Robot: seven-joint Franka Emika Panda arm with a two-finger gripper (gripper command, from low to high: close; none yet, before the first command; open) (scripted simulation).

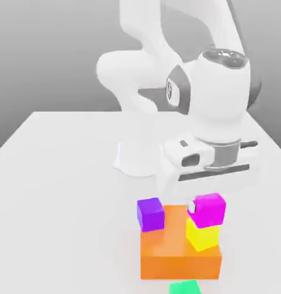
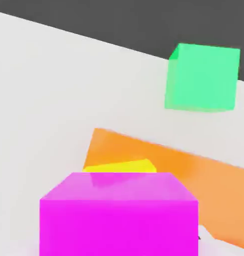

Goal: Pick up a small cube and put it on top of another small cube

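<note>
The small magenta-pink cube [image 1: 210, 210] rests on top of the small yellow cube [image 1: 202, 234], turned slightly relative to it. Both stand on the exterior view's right part of a large flat orange block [image 1: 165, 252]. My gripper [image 1: 209, 201] hangs straight down over the magenta cube, with the hand just above it. In the hand view the magenta cube [image 2: 119, 215] sits very close, and a sliver of the yellow cube [image 2: 121, 166] peeks out behind its upper edge, with the orange block [image 2: 193, 175] beyond.
A darker violet-purple cube [image 1: 150, 214] sits on the orange block's far corner at the exterior view's left. A green cube [image 1: 184, 287] [image 2: 202, 77] lies on the white table [image 1: 62, 189] in front of the block. The arm's base [image 1: 137, 155] stands behind.
</note>
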